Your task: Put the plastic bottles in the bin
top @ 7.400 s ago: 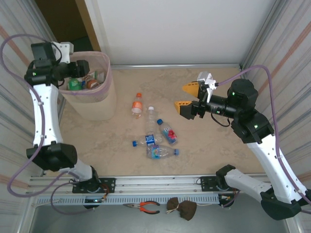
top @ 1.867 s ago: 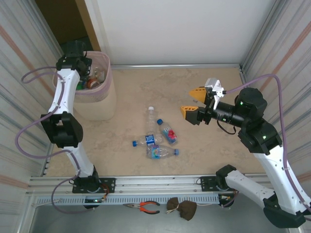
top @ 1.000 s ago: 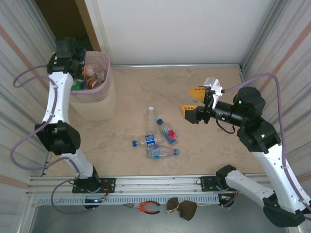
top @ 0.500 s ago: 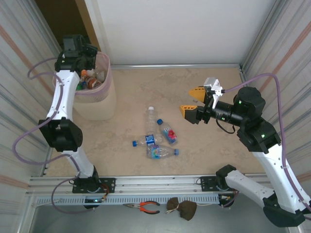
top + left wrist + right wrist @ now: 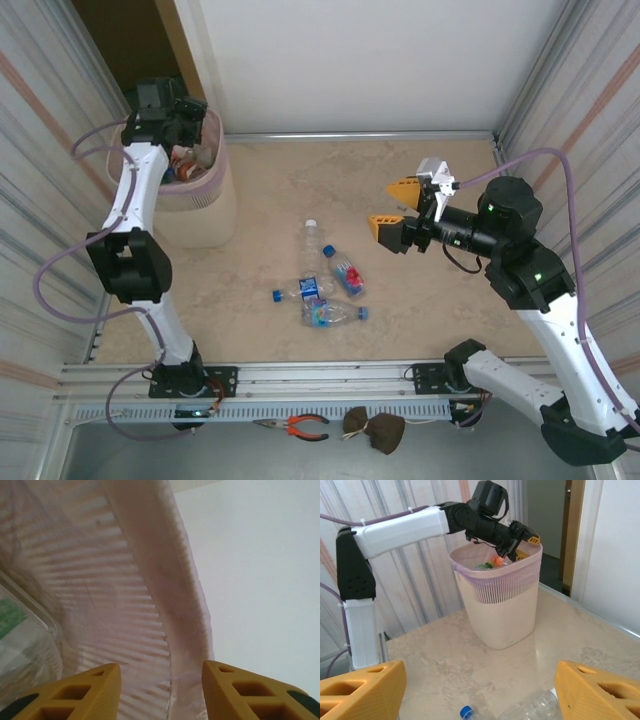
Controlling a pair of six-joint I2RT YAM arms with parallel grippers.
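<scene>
Far left: the bin, beige and pink-lined, with binned bottles heaped inside, an orange cap on top. Over the bin's back rim: the left end effector, fingers narrowly apart, nothing between them, only the bin's ribbed wall behind the gap.

Right of the bin, on the desk: four loose bottles, lying on their sides in a tight cluster, some touching. Probably empty, so light; thin-walled, smooth and round, hence likely to roll, dent or squirt out of a hard pinch. Best taken across the belly at the label, fingers square to the long axis; no gripping the cap or the tapering neck. Easiest first pick, by the look of it: the white-capped bottle, jutting clear of the others.

Farther right of the bin, beyond the cluster: the right end effector, raised above the desk, fingers wide apart, empty, facing back towards the bin.
</scene>
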